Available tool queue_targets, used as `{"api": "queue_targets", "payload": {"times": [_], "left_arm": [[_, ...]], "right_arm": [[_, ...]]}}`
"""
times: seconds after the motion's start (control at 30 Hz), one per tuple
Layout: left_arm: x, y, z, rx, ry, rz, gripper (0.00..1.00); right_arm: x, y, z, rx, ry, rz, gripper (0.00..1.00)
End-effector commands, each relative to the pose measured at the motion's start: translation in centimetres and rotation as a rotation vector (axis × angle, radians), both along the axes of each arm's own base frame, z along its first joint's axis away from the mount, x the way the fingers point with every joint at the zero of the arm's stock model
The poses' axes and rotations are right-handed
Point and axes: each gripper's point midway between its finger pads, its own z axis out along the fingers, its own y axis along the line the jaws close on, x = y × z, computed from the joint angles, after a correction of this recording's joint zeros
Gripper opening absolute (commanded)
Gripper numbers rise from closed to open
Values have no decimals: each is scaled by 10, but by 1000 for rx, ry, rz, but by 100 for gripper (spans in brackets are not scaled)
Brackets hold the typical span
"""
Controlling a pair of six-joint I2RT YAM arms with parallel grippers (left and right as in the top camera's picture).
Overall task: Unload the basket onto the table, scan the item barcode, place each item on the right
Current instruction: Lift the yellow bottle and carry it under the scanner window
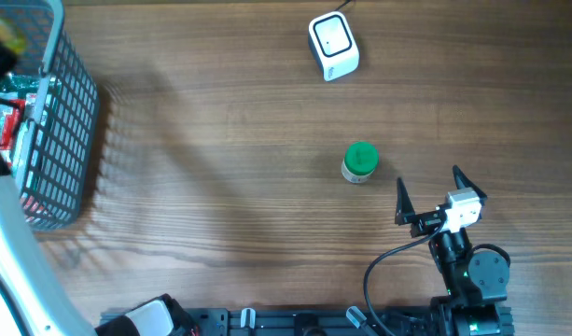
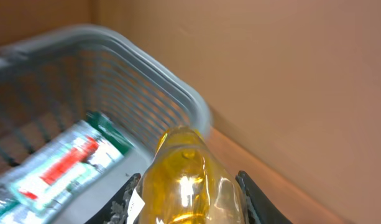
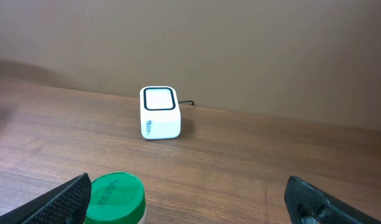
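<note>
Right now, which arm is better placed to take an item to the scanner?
Left, probably: its jaws hold the yellow bottle at the basket. The right jaws stand nearer the scanner but open, empty.

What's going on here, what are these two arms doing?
The left gripper is clamped on a yellow bottle above the grey basket, which has packets in it. The right gripper hangs open beside a green-lidded jar on the table. Nothing is at the white scanner yet.
</note>
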Motion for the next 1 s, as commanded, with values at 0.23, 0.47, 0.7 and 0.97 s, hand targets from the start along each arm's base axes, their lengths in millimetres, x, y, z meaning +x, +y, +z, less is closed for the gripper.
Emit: {"api": "queue_targets", "payload": {"times": [0.23, 0.47, 0.7, 0.97], "left_arm": [[7, -169, -47, -88, 210, -410, 29], [16, -259, -134, -115, 515, -584, 28], [20, -340, -216, -123, 726, -630, 29], [13, -401, -275, -8, 795, -611, 32]], "right_arm": [[0, 1, 1, -5, -7, 8, 100], [0, 1, 1, -5, -7, 8, 100], [0, 1, 1, -5, -7, 8, 100], [0, 1, 1, -6, -7, 8, 100]]}}
